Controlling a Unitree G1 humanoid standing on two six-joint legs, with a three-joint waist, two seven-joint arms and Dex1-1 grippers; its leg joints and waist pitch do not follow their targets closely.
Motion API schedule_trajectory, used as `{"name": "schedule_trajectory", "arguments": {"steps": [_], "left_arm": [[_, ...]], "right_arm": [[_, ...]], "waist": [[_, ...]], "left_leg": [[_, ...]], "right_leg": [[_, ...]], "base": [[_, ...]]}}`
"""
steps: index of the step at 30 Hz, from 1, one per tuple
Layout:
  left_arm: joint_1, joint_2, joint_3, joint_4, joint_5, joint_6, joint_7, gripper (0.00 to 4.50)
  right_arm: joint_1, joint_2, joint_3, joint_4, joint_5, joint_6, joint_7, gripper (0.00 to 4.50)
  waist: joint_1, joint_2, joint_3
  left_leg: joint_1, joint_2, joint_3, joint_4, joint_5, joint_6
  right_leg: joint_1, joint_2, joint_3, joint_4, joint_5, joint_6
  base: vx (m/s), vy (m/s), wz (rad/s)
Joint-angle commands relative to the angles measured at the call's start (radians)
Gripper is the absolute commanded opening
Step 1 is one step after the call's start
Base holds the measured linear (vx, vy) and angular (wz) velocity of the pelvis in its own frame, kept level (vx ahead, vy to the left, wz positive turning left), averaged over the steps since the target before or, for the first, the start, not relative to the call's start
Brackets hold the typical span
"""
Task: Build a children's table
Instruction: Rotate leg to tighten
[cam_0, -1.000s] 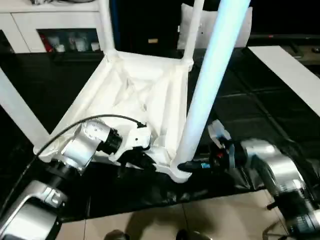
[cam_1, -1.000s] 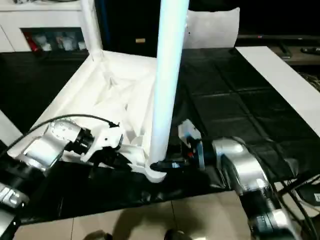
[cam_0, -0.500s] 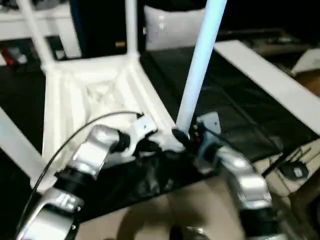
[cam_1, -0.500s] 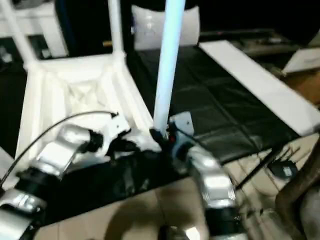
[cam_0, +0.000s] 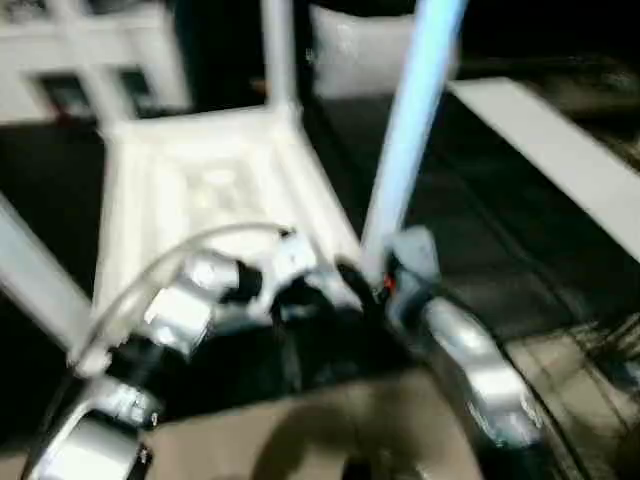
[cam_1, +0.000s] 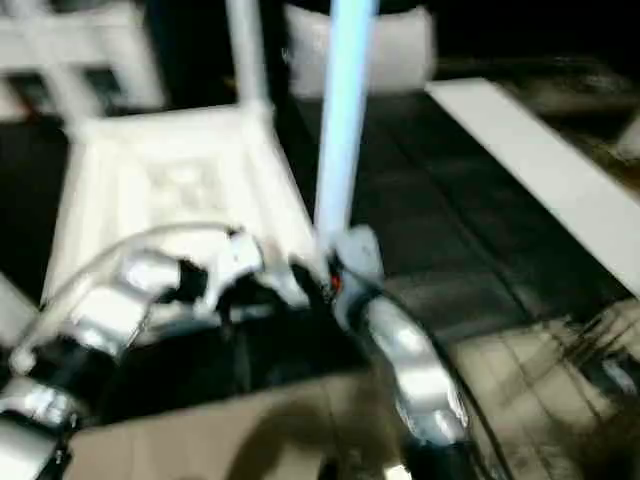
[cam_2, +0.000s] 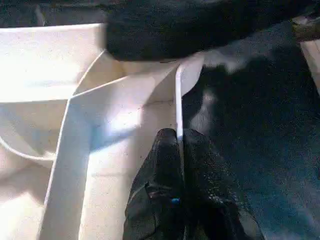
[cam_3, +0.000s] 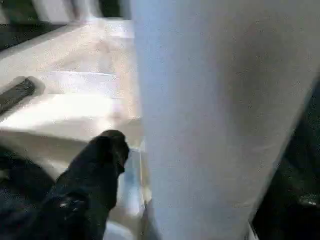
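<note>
White plastic rectangular tabletop (cam_0: 200, 190) lies upside down, centre-left of the head view, on the black mat (cam_0: 480, 250). Long white tapered legs stand in its sockets; nearest leg (cam_0: 405, 140) rises centre frame. Left gripper (cam_2: 180, 150) clenched on the tabletop's thin raised rim (cam_2: 178, 100). Right gripper (cam_0: 365, 285) at the near leg's base; fingers partly open; any finger motion unreadable.

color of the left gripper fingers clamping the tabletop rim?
Black fingers, shut on the white tabletop rim. Clearest in the left wrist view.
</note>
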Motion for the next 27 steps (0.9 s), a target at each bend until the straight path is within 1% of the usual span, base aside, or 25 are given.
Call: {"name": "schedule_trajectory", "arguments": {"steps": [1,2,3,4,5,6,7,8,9,10,11,12,13,14,15,16,18,19,20,21,22,24,25,26,27], "left_arm": [[-0.024,0.019,0.029,-0.029,-0.022,-0.041,-0.021,0.0],[-0.02,0.038,0.035,-0.026,-0.021,-0.05,-0.021,0.0],[-0.019,0.044,0.038,-0.024,-0.022,-0.053,-0.023,0.0],[-0.018,0.048,0.039,-0.023,-0.025,-0.056,-0.026,0.0],[-0.015,0.055,0.042,-0.023,-0.032,-0.062,-0.033,0.0],[-0.014,0.057,0.043,-0.022,-0.033,-0.063,-0.034,0.0],[-0.011,0.068,0.049,-0.02,-0.034,-0.068,-0.035,0.0],[-0.011,0.068,0.049,-0.02,-0.034,-0.068,-0.035,0.0],[-0.01,0.073,0.055,-0.017,-0.034,-0.072,-0.031,0.0],[-0.011,0.077,0.064,-0.012,-0.037,-0.075,-0.022,0.0],[-0.011,0.077,0.064,-0.012,-0.037,-0.075,-0.022,0.0],[-0.012,0.079,0.07,-0.008,-0.039,-0.078,-0.015,0.0],[-0.011,0.081,0.073,-0.01,-0.043,-0.075,-0.017,0.0],[-0.008,0.085,0.083,-0.016,-0.056,-0.068,-0.022,0.0],[-0.006,0.09,0.091,-0.024,-0.068,-0.06,-0.028,0.27],[0.008,0.09,0.113,-0.058,-0.1,-0.036,-0.036,0.44],[0.017,0.091,0.127,-0.081,-0.124,-0.02,-0.04,0.57],[0.035,0.093,0.142,-0.121,-0.152,-0.003,-0.047,0.76],[0.055,0.091,0.163,-0.156,-0.175,-0.002,-0.038,0.76],[0.074,0.085,0.191,-0.191,-0.194,0.016,-0.011,0.96],[0.085,0.082,0.208,-0.212,-0.199,0.024,0.011,0.96],[0.108,0.075,0.24,-0.246,-0.2,0.037,0.067,1.21],[0.127,0.065,0.269,-0.274,-0.213,0.058,0.101,1.21],[0.127,0.065,0.269,-0.274,-0.213,0.058,0.101,1.33],[0.127,0.065,0.269,-0.274,-0.213,0.058,0.101,1.41]], "right_arm": [[0.031,-0.023,-0.019,-0.079,0.037,0.034,0.04,3.98],[0.077,-0.059,-0.022,-0.134,0.054,0.04,0.078,4.04],[0.093,-0.072,-0.024,-0.151,0.057,0.041,0.09,4.04],[0.098,-0.079,-0.025,-0.156,0.058,0.039,0.09,4.2],[0.111,-0.094,-0.031,-0.17,0.068,0.041,0.095,4.2],[0.114,-0.098,-0.034,-0.174,0.071,0.04,0.097,4.4],[0.126,-0.114,-0.053,-0.198,0.088,0.045,0.106,4.45],[0.126,-0.114,-0.053,-0.198,0.088,0.045,0.106,4.48],[0.133,-0.12,-0.068,-0.218,0.108,0.049,0.116,4.48],[0.142,-0.13,-0.082,-0.245,0.126,0.065,0.123,4.48],[0.142,-0.13,-0.082,-0.245,0.126,0.065,0.123,4.48],[0.148,-0.138,-0.091,-0.264,0.138,0.076,0.128,4.48],[0.152,-0.142,-0.095,-0.273,0.144,0.082,0.131,4.48],[0.166,-0.156,-0.107,-0.3,0.163,0.097,0.14,4.48],[0.179,-0.168,-0.116,-0.323,0.18,0.112,0.148,4.5],[0.198,-0.18,-0.128,-0.346,0.19,0.132,0.15,4.5],[0.211,-0.19,-0.135,-0.362,0.199,0.147,0.15,4.5],[0.227,-0.188,-0.133,-0.377,0.197,0.161,0.137,4.5],[0.245,-0.183,-0.125,-0.396,0.198,0.193,0.119,4.5],[0.265,-0.184,-0.103,-0.421,0.196,0.217,0.114,4.5],[0.278,-0.186,-0.088,-0.436,0.192,0.232,0.111,4.5],[0.298,-0.197,-0.061,-0.468,0.194,0.269,0.109,4.5],[0.305,-0.202,-0.049,-0.484,0.189,0.272,0.103,4.5],[0.305,-0.202,-0.049,-0.484,0.189,0.272,0.103,4.5],[0.305,-0.202,-0.049,-0.484,0.189,0.272,0.103,4.5]], "waist": [[0.031,-0.019,-0.122],[0.027,0.0,-0.115],[0.003,0.005,-0.111],[-0.015,-0.011,-0.104],[-0.019,-0.019,-0.108],[-0.021,-0.01,-0.111],[-0.026,-0.009,-0.109],[-0.029,-0.008,-0.108],[-0.036,-0.009,-0.108],[-0.04,-0.009,-0.107],[-0.04,-0.009,-0.107],[-0.047,-0.01,-0.103],[-0.048,-0.011,-0.101],[-0.047,-0.013,-0.104],[-0.046,-0.014,-0.102],[-0.044,-0.015,-0.104],[-0.043,-0.016,-0.104],[-0.043,-0.018,-0.107],[-0.043,-0.015,-0.106],[-0.041,-0.016,-0.103],[-0.043,-0.016,-0.104],[-0.045,-0.013,-0.105],[-0.044,-0.011,-0.106],[-0.046,-0.009,-0.106],[-0.047,-0.011,-0.102]], "left_leg": [[-0.091,-0.071,-0.014,-0.07,0.088,0.104],[-0.091,-0.037,-0.043,-0.102,0.264,0.101],[-0.04,-0.002,-0.046,-0.094,0.379,0.131],[-0.052,-0.018,-0.037,-0.098,0.341,0.144],[-0.075,-0.028,-0.041,-0.104,0.321,0.135],[-0.079,-0.034,-0.038,-0.103,0.285,0.132],[-0.083,-0.031,-0.039,-0.105,0.275,0.135],[-0.085,-0.026,-0.039,-0.105,0.269,0.136],[-0.083,-0.021,-0.041,-0.107,0.273,0.141],[-0.087,-0.018,-0.044,-0.107,0.273,0.149],[-0.087,-0.018,-0.044,-0.107,0.273,0.149],[-0.087,-0.019,-0.041,-0.108,0.254,0.156],[-0.089,-0.022,-0.041,-0.108,0.238,0.154],[-0.089,-0.024,-0.04,-0.107,0.224,0.152],[-0.09,-0.028,-0.038,-0.106,0.203,0.145],[-0.094,-0.035,-0.037,-0.105,0.197,0.138],[-0.097,-0.036,-0.036,-0.104,0.196,0.133],[-0.093,-0.037,-0.036,-0.104,0.191,0.13],[-0.093,-0.034,-0.037,-0.105,0.188,0.125],[-0.09,-0.031,-0.035,-0.107,0.177,0.117],[-0.091,-0.029,-0.035,-0.107,0.176,0.114],[-0.088,-0.024,-0.037,-0.11,0.166,0.115],[-0.087,-0.022,-0.039,-0.111,0.165,0.116],[-0.085,-0.016,-0.039,-0.112,0.16,0.11],[-0.081,-0.018,-0.036,-0.112,0.141,0.113]], "right_leg": [[0.146,-0.096,0.134,-0.147,-0.731,0.291],[0.125,-0.068,0.111,-0.102,-0.304,0.223],[0.062,-0.057,0.091,-0.083,-0.059,0.098],[0.072,-0.059,0.092,-0.091,-0.061,0.007],[0.103,-0.064,0.096,-0.085,-0.075,-0.03],[0.106,-0.065,0.097,-0.094,-0.094,-0.07],[0.107,-0.064,0.096,-0.099,-0.111,-0.084],[0.109,-0.064,0.093,-0.104,-0.131,-0.1],[0.106,-0.065,0.09,-0.105,-0.142,-0.114],[0.109,-0.068,0.088,-0.108,-0.158,-0.118],[0.109,-0.068,0.088,-0.108,-0.158,-0.118],[0.104,-0.068,0.085,-0.119,-0.206,-0.112],[0.107,-0.068,0.084,-0.125,-0.236,-0.103],[0.11,-0.069,0.084,-0.128,-0.265,-0.093],[0.111,-0.066,0.085,-0.135,-0.31,-0.067],[0.114,-0.064,0.086,-0.139,-0.342,-0.035],[0.112,-0.062,0.084,-0.142,-0.352,-0.021],[0.108,-0.058,0.08,-0.145,-0.37,-0.014],[0.107,-0.06,0.079,-0.144,-0.374,-0.016],[0.1,-0.058,0.075,-0.15,-0.392,-0.012],[0.104,-0.058,0.073,-0.147,-0.386,-0.015],[0.102,-0.056,0.064,-0.153,-0.391,-0.004],[0.102,-0.059,0.061,-0.154,-0.393,-0.001],[0.102,-0.062,0.06,-0.153,-0.392,-0.007],[0.096,-0.06,0.054,-0.167,-0.427,0.005]], "base": [[0.127,-0.049,0.06],[0.147,-0.03,-0.09],[0.084,-0.012,0.21],[0.084,-0.012,0.21],[0.071,0.016,0.17],[0.0,0.0,0.0],[0.0,0.0,0.0],[0.0,0.0,0.0],[0.0,0.0,0.0],[0.0,0.0,0.0],[0.0,0.0,0.0],[0.0,0.0,0.0],[0.0,0.0,0.0],[0.0,0.0,0.0],[0.0,0.0,0.0],[0.0,0.0,0.0],[0.0,0.0,0.0],[0.0,0.0,0.0],[0.0,0.0,0.0],[0.0,0.0,0.0],[0.0,0.0,0.0],[0.0,0.0,0.0],[0.0,0.0,0.0],[0.0,0.0,0.0],[0.0,0.0,0.0]]}}
